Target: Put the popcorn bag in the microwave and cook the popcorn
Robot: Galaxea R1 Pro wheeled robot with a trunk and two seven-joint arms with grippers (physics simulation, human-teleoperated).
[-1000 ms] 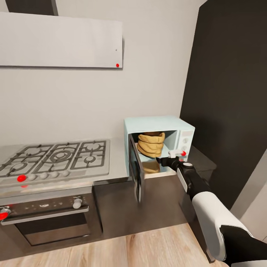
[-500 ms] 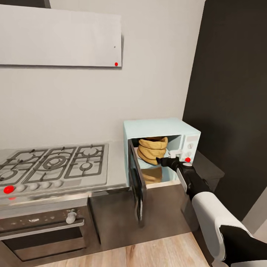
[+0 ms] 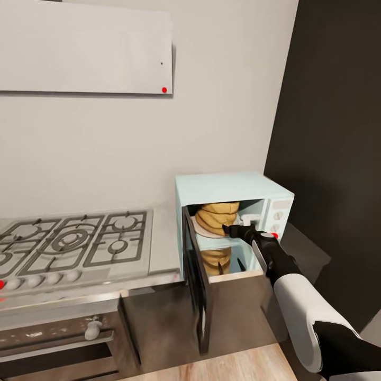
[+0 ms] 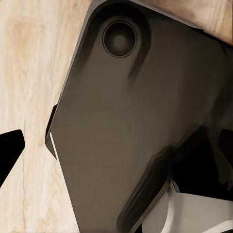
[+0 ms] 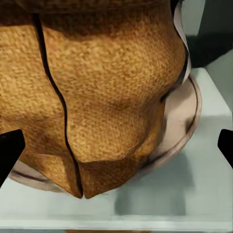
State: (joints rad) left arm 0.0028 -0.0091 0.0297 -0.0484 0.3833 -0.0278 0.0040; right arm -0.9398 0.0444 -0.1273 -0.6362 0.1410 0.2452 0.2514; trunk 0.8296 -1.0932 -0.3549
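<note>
The pale mint-blue microwave (image 3: 233,186) stands on the grey countertop (image 3: 165,233) with its dark door (image 3: 197,286) swung open toward me. Inside it, the golden-tan popcorn bag (image 3: 216,218) stands upright on a pale round turntable plate (image 5: 182,121). My right gripper (image 3: 232,230) is at the microwave's mouth, just in front of the bag. In the right wrist view the bag (image 5: 102,87) is close up and the right gripper (image 5: 116,150) is open, its dark fingertips (image 5: 9,153) wide apart at either side, not touching the bag. The left gripper (image 4: 116,150) hangs open over the floor.
A steel gas hob (image 3: 69,241) lies left of the microwave, with an oven (image 3: 53,344) beneath it. A tall dark cabinet (image 3: 333,132) rises just right of the microwave. A white wall unit (image 3: 84,47) hangs above the hob. My dark base (image 4: 126,121) sits over the wood floor (image 4: 29,73).
The whole head view has shifted, so the camera moved: hob and oven slid left and down. The right gripper stays at the microwave's mouth by the bag.
</note>
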